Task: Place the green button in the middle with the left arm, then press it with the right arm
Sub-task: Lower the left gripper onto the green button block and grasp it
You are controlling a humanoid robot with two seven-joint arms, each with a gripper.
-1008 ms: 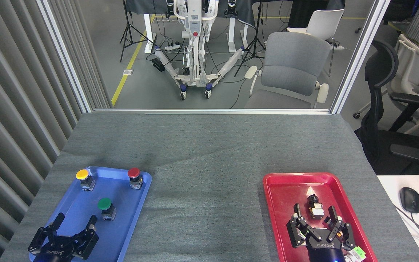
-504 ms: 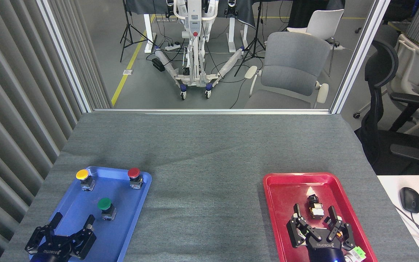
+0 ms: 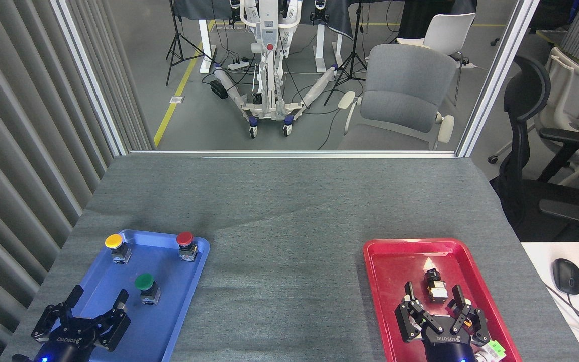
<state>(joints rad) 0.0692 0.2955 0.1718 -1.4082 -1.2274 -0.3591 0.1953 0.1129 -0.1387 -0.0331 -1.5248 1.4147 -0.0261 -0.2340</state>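
The green button [image 3: 146,286] stands upright in the blue tray [image 3: 169,322], in the tray's middle. My left gripper [image 3: 97,300] hovers over the tray's near left part, open, its fingertips just left of and nearer to me than the green button, not touching it. My right gripper [image 3: 435,296] is open over the near part of the red tray [image 3: 385,281], holding nothing. The middle [image 3: 284,281] is bare grey felt between the two trays.
A yellow button [image 3: 115,245] and a red button [image 3: 186,243] stand at the blue tray's far end. A small black and silver part [image 3: 435,285] lies in the red tray just beyond my right fingers. A white desk with a mouse [image 3: 567,275] adjoins the table's right.
My left gripper has barely moved, only slightly left and up, staying open. The right gripper and the buttons have not moved.
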